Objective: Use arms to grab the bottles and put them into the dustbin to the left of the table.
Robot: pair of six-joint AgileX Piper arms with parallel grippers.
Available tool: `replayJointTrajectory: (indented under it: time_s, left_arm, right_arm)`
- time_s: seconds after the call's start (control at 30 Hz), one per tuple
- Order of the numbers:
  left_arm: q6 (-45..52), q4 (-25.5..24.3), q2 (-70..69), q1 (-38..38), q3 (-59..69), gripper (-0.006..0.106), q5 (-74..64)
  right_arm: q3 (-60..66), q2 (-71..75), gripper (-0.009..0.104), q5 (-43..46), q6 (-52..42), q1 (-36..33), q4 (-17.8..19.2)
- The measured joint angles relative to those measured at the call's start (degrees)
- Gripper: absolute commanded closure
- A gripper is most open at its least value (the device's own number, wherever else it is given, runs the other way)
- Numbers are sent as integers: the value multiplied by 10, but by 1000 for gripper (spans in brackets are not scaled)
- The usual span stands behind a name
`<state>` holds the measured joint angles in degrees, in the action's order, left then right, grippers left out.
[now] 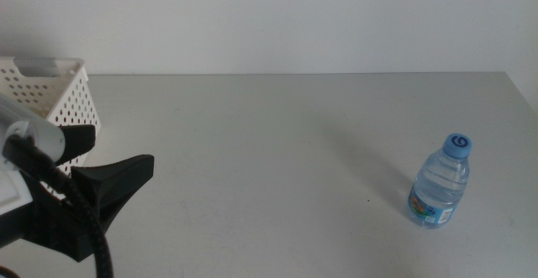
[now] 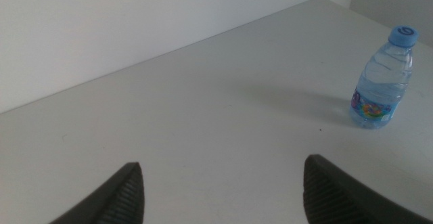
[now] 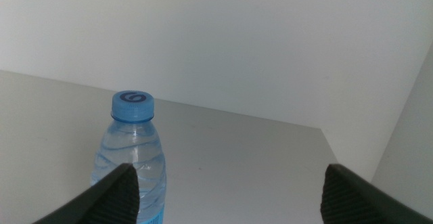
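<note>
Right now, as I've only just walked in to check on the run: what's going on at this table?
One water bottle stands upright on the table, held by nothing. The left gripper sits open beside the white dustbin. The right gripper, outside the middle view, is open and faces the bottle.

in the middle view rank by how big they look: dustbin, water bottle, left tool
1. left tool, though it sits nearest the camera, so its size is inflated
2. dustbin, partly cut off and hidden
3. water bottle, clearly smallest
</note>
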<state>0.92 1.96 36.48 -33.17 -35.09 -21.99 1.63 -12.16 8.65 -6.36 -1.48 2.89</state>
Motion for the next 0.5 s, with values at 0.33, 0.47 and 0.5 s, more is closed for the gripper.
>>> replayJointTrajectory:
  time_s: [0.33, 0.47, 0.5]
  left_arm:
    - [0, 0, 0, 0, 0, 23, 0]
    - [0, 0, 0, 0, 0, 23, 0]
    - [0, 0, 0, 0, 0, 23, 0]
  right_arm:
    - [0, -233, 1, 187, 55, 0, 7]
    - [0, -302, 1, 229, 64, 0, 8]
    - [0, -319, 1, 242, 70, 0, 8]
